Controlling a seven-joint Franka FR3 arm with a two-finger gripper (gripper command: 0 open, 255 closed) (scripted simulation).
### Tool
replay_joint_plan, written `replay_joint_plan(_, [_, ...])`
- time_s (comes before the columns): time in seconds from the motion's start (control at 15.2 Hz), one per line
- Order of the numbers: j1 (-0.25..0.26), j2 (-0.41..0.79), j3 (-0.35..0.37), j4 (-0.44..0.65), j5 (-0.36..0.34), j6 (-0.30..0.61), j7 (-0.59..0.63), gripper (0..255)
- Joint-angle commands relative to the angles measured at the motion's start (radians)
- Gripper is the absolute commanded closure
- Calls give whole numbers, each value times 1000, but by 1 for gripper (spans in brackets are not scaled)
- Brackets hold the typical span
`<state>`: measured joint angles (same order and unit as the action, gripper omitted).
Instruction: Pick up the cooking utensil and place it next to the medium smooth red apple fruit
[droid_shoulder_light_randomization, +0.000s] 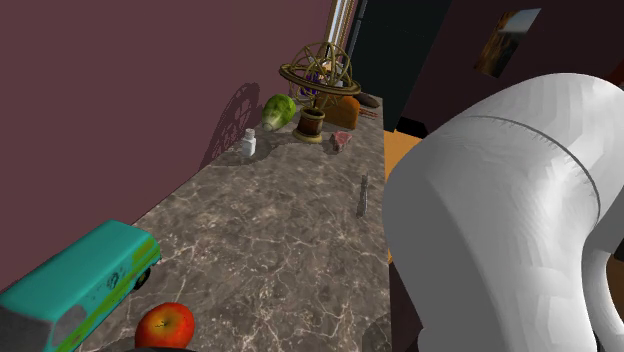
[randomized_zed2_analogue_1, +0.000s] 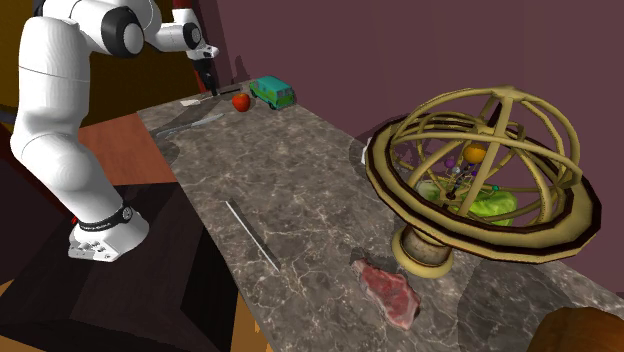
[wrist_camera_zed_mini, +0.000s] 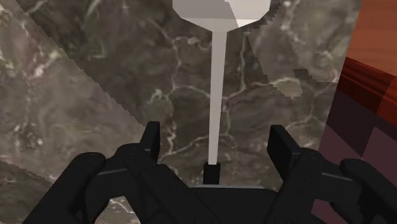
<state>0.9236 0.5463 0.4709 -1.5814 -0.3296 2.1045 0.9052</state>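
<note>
Hard, directional light falls across these rendered scenes. On the purple wall (droid_shoulder_light_randomization: 150, 90), the armillary sphere (droid_shoulder_light_randomization: 318, 75) casts a faint rounded shadow. The white arm (droid_shoulder_light_randomization: 500, 200) is brightly lit, shading to grey underneath. Jagged-edged shadows cross the marble counter (wrist_camera_zed_mini: 76, 127) in the wrist view, where the black gripper (wrist_camera_zed_mini: 215, 129) looks dark with faint grey shading.
</note>
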Motion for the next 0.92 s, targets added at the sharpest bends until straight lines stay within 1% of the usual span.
replay_joint_plan(0.0, [0, 0, 0, 0, 0, 0, 0, 0])
replay_joint_plan(0.13, [0, 0, 0, 0, 0, 0, 0, 0])
replay_joint_plan(0.4, [-6, -53, 18, 49, 31, -97, -19, 0])
replay_joint_plan(0.86, [-6, -53, 18, 49, 31, -97, -19, 0])
